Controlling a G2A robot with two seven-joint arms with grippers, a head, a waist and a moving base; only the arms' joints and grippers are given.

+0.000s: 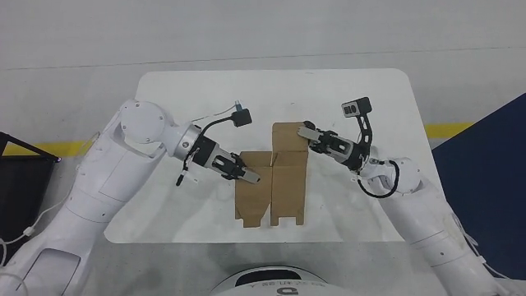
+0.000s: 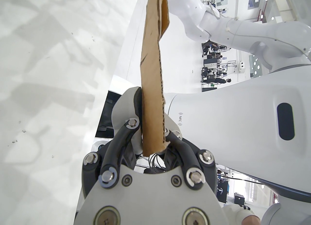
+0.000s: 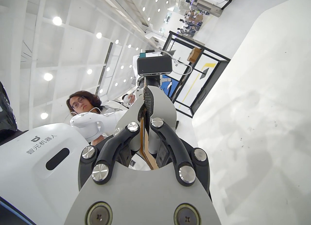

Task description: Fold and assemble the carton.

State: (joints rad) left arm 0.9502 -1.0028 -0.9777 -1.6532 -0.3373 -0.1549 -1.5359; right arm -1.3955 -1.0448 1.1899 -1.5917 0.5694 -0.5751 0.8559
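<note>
left gripper [image 1: 247, 175] is pinching an edge of the flattened brown corrugated-cardboard carton [image 1: 283, 182] | carton is spanning between both grippers over the white table [image 1: 362, 99], probably for pulling it open | right gripper [image 1: 306, 134] is clamping its opposite flap

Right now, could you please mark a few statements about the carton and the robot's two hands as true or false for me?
1. The left hand is shut on an edge of the carton. True.
2. The right hand is open and clear of the carton. False: it is shut on the carton's far edge.
3. The carton is plain brown cardboard. True.
4. The carton lies on the floor beside the table. False: it is over the middle of the white table, between the two hands.
</note>
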